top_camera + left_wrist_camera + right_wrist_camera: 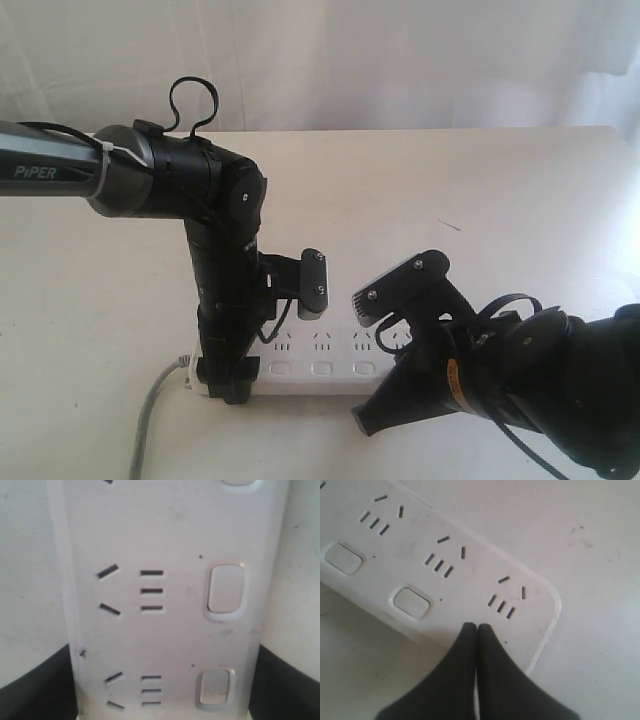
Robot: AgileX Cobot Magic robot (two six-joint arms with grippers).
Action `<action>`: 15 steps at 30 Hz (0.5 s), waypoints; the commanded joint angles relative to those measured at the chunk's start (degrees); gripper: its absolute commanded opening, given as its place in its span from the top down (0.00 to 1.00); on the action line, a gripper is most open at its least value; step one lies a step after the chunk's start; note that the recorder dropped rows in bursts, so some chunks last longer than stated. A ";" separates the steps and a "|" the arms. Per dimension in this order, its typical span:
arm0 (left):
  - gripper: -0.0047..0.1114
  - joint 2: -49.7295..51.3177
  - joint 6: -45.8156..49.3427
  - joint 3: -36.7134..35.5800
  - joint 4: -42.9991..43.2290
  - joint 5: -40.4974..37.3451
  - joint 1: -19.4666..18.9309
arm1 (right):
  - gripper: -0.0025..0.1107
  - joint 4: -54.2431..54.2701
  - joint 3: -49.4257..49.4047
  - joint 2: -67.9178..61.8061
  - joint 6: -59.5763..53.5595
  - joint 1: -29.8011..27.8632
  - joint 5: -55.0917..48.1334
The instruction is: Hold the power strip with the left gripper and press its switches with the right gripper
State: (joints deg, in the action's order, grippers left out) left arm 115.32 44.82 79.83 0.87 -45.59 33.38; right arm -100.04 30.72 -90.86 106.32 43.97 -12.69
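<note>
- The power strip (pixel 310 350) is laid flat on the table (pixel 500 180), with its switches (pixel 411 602) facing up.
- Its cord end is clamped across the width by the left gripper (pixel 225 385), apparently to prevent sliding.
- The right gripper (pixel 477 627) is set with jaws together as one blunt tip at the far end, likely for pressing.

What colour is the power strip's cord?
Grey. The cord shows best in the exterior view, trailing from the power strip.

Looks like a robot lab bench: bare white table (pixel 520 190), pale curtain (pixel 400 60) hanging behind the table, black jointed arm lettered PiPER (pixel 150 180) and bulkier black arm (pixel 570 375) above the table.
</note>
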 commanded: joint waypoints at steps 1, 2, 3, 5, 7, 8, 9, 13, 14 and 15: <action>0.96 0.09 0.20 -0.42 -0.41 -2.36 -0.21 | 0.98 0.10 0.02 -0.54 0.18 -0.07 -0.44; 0.96 0.09 0.20 -0.42 -0.41 -2.36 -0.21 | 0.98 0.10 0.02 -0.41 0.18 -0.07 -0.58; 0.96 0.09 0.20 -0.42 -0.41 -2.36 -0.21 | 0.98 0.10 0.02 -0.18 0.18 -0.07 -0.93; 0.96 0.09 0.20 -0.42 -0.41 -2.36 -0.21 | 0.98 0.10 0.02 0.24 0.18 -0.07 -1.36; 0.96 0.09 0.20 -0.42 -0.41 -2.36 -0.21 | 0.98 0.10 0.12 0.78 0.18 -0.07 -1.44; 0.96 0.09 0.20 -0.42 -0.41 -2.36 -0.21 | 0.98 0.10 0.11 1.05 0.18 -0.07 -1.44; 0.96 0.09 0.20 -0.42 -0.56 -2.39 -0.21 | 0.98 0.10 0.24 1.31 0.18 -0.07 -1.44; 0.96 0.09 0.20 -0.42 -0.56 -2.39 -0.21 | 0.98 0.10 1.61 2.29 0.18 -0.07 -0.92; 0.96 0.09 0.20 -0.42 -0.56 -2.39 -0.21 | 0.98 0.10 1.96 2.29 0.18 -0.07 -0.79; 0.96 0.09 0.20 -0.42 -0.56 -2.39 -0.21 | 0.98 0.10 2.23 2.29 0.18 -0.07 -0.79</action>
State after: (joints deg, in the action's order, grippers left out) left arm 115.32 44.82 79.83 0.87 -45.59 33.38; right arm -100.03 31.90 -89.10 106.32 43.97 -13.09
